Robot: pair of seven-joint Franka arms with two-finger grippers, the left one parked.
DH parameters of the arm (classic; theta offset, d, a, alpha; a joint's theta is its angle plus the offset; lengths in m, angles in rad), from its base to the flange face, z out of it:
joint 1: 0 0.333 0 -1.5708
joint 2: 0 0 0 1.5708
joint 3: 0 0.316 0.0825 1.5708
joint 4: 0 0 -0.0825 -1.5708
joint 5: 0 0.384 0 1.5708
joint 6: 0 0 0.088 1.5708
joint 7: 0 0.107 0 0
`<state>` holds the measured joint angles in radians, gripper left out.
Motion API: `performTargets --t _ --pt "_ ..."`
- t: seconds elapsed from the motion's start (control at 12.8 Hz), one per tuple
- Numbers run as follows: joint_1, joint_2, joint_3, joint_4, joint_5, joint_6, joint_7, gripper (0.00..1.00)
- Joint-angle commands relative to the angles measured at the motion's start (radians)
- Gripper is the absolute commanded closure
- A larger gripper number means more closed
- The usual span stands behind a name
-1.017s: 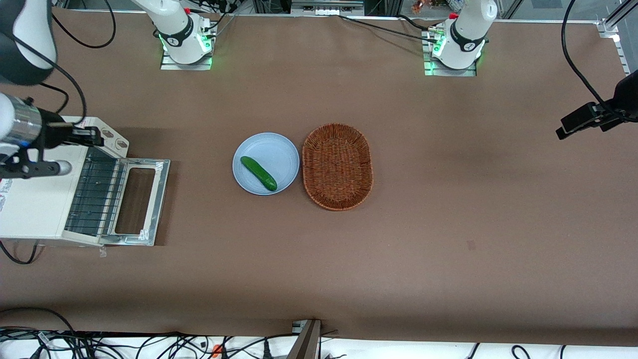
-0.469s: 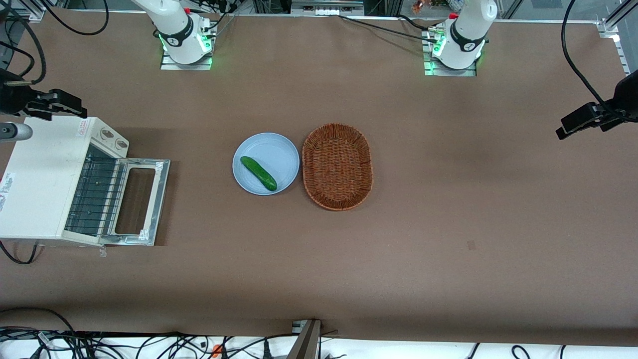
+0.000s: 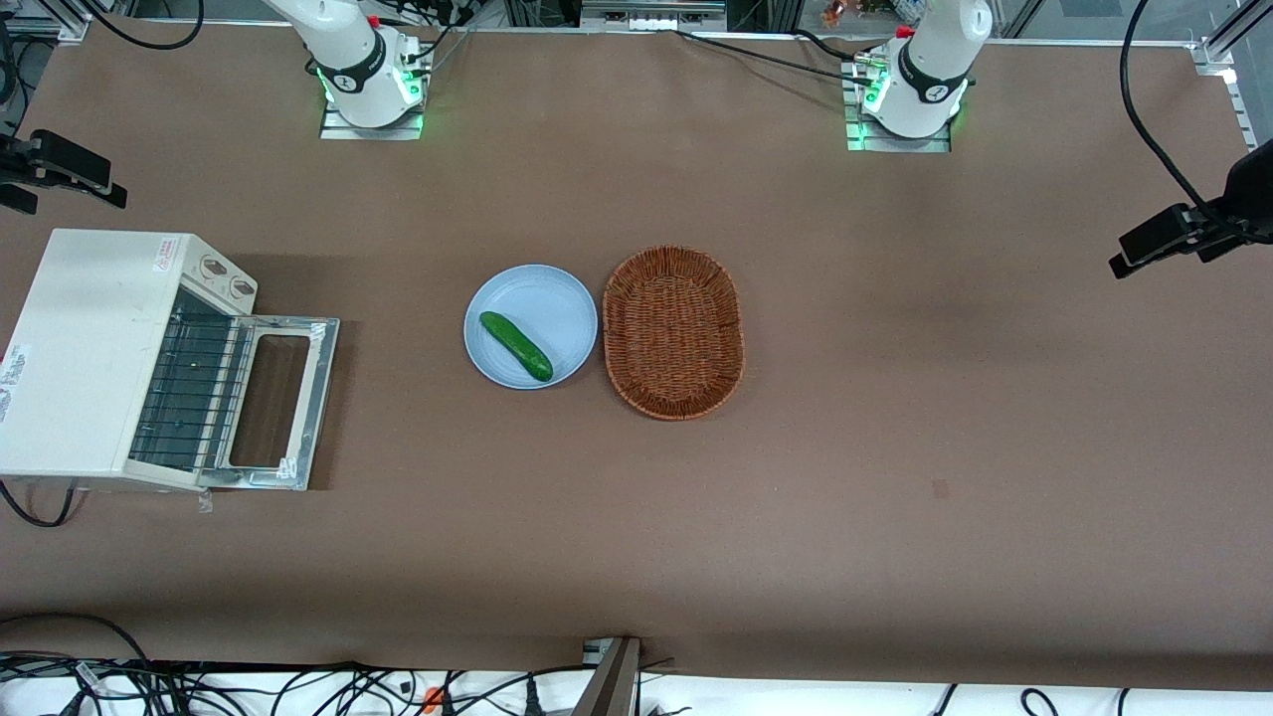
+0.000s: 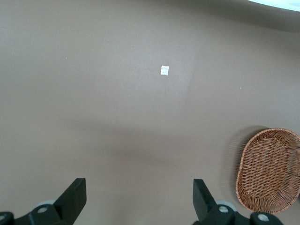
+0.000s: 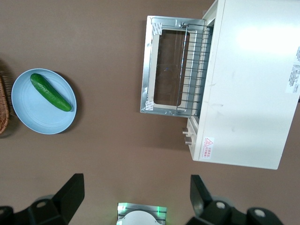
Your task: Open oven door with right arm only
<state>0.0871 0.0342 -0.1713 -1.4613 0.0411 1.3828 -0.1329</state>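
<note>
Lying flat and fully dropped open in front of the cream-white toaster oven (image 3: 94,348), the oven door (image 3: 281,402) rests on the brown table (image 3: 895,447), level with the oven's floor, at the working arm's end of the table. It is a rigid rectangular flap: a shiny metal frame with sharp-looking edges around a glass window through which the brown surface shows. It looks stiff, fairly light, hinged along the edge that meets the oven, and probably slippery on the bare metal; the glass is the fragile part. Its handle is not visible from above, so the sensible place to take hold would be the free edge of the frame farthest from the oven, or the handle if it sits under that edge. Inside the oven mouth a wire rack (image 3: 189,383) of thin metal bars is exposed. Two round knobs (image 3: 227,275) sit on the oven's panel beside the opening, farther from the front camera. The pincer (image 5: 136,197) of the right arm (image 3: 55,169) hangs high above the table beside the oven, well apart from it, its two black fingers spread wide and holding nothing. Farther from the oven toward the parked arm lie a smooth pale blue plate (image 3: 557,298) carrying a glossy green cucumber (image 3: 516,346), and just beside it an oval woven wicker basket (image 3: 673,332)
</note>
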Motion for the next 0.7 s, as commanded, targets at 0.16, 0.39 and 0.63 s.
performTargets --t 0.16,0.39,0.63 --pt "-0.015 0.0 0.013 -0.027 0.002 0.028 -0.017 0.0" --pt "-0.017 0.009 0.012 -0.027 -0.049 0.061 -0.01 0.0" --pt "-0.015 0.01 0.013 -0.027 -0.07 0.061 -0.004 0.0"
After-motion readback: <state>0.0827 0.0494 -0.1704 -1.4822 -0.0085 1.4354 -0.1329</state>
